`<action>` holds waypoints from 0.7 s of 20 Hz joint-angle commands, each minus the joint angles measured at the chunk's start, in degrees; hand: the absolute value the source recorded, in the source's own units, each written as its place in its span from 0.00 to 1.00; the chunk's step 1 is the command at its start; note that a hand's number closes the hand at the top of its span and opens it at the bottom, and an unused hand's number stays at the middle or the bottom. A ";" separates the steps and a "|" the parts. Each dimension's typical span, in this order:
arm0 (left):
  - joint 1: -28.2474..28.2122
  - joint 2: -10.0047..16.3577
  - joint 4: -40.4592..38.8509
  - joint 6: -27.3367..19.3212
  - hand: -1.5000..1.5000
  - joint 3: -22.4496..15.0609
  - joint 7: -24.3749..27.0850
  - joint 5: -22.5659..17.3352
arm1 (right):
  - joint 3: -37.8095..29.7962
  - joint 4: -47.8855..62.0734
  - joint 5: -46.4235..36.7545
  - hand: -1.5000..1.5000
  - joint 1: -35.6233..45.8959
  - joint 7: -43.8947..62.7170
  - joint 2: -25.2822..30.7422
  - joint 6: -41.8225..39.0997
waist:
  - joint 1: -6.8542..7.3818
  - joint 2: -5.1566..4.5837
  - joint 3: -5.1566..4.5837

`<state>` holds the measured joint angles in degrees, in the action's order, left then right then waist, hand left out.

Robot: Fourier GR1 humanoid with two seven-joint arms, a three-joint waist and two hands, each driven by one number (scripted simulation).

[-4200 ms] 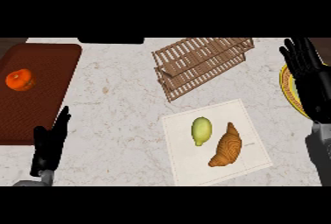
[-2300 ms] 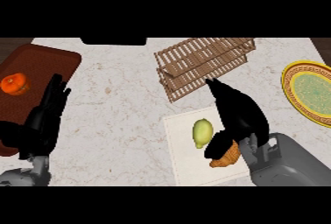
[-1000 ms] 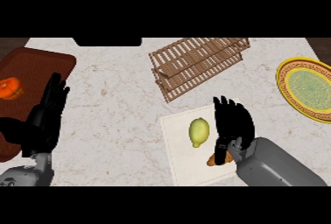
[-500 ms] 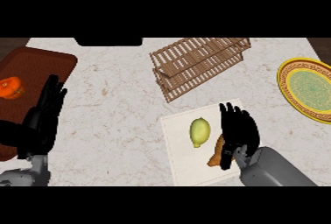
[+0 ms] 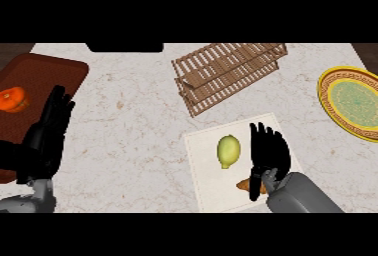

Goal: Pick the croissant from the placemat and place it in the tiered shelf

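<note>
**Black right hand (image 5: 270,155) flat over the croissant (image 5: 243,186)**

We look down on the white placemat (image 5: 214,200), near and right of centre on the marble counter (image 5: 133,125). The right hand lies across its right half. Its fingers (image 5: 258,137) are stretched straight toward the far side, not curled round anything we can see, and the thumb points down at the hand's near left. The croissant is on the placemat under that hand. Only 1 brown tip peeks out beside the thumb, so we cannot tell whether it is touched or only covered. Just left of the hand, a yellow-green lemon (image 5: 229,151) lies on the same placemat, apart from the fingers.

Just beyond the placemat, the wooden tiered shelf (image 5: 229,72) stands at a slant, holding nothing. At the right edge we see a yellow plate (image 5: 353,102) with a green centre.

Over on the left, the left hand (image 5: 43,145) rests open, fingers up, at the near corner of a red-brown board (image 5: 44,75). On that board, against the left edge, lies 1 orange fruit (image 5: 13,99).
</note>
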<state>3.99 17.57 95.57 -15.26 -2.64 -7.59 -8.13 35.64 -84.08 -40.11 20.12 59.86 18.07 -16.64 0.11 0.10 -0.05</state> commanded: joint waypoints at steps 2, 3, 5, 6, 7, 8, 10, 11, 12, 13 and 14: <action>2.15 -1.36 -0.86 -0.42 0.50 0.50 -0.70 1.49 | -1.87 0.25 -0.62 1.00 -1.14 6.27 -3.92 -5.09 | -0.14 -0.06 0.04; -0.47 -0.64 0.17 1.38 0.50 0.72 0.26 0.19 | -1.18 3.82 -1.16 1.00 -3.12 1.43 -1.13 -3.51 | 0.06 -0.09 0.04; 0.86 -0.30 -1.57 2.73 0.50 2.35 1.04 0.24 | -1.34 4.89 -4.00 1.00 -0.70 -1.65 -2.35 -3.94 | 0.12 -0.12 0.04; 2.10 -1.79 -0.97 -0.68 0.50 0.87 -1.86 2.52 | -1.86 4.90 -4.28 1.00 -0.71 -3.83 -0.05 -4.38 | 0.04 -0.12 0.05; 0.26 -2.19 -1.63 0.77 0.50 0.12 0.24 2.13 | 0.23 5.64 -6.16 1.00 0.02 -2.59 -1.37 -4.55 | 0.17 -0.13 0.04; -0.30 -2.12 0.11 1.33 0.50 1.15 0.84 1.27 | 1.67 5.49 -8.35 1.00 -0.85 -2.95 -2.78 -2.98 | 0.21 -0.09 0.04; 2.41 -0.80 -0.26 1.97 0.50 2.12 -1.96 1.25 | 0.57 8.03 -10.24 1.00 1.24 -5.16 -2.38 -2.65 | 0.24 -0.13 0.06; 1.93 -3.51 -4.23 0.61 0.50 1.29 2.45 2.66 | 2.25 3.57 -10.01 1.00 -1.70 -10.85 -0.14 -1.11 | -0.10 -0.13 0.05; 2.03 -2.36 2.94 -1.04 0.50 -0.22 -3.92 3.66 | 2.49 1.81 -8.30 1.00 -1.38 -15.78 2.43 -1.75 | 0.20 0.00 0.11; -1.30 -2.15 0.68 1.88 0.50 0.72 0.88 1.55 | 4.47 1.65 -8.01 1.00 -1.50 -20.94 2.99 -0.31 | 0.68 -0.10 0.09; 0.48 -3.08 0.71 0.04 0.50 -0.72 -0.94 3.31 | 4.17 -0.98 -6.12 1.00 -0.66 -25.49 4.57 -0.98 | 0.36 -0.10 0.13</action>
<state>4.83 15.31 95.40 -14.58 -2.14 -8.01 -5.88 37.08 -83.45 -46.72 19.68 45.85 19.33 -18.67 0.35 0.66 -0.47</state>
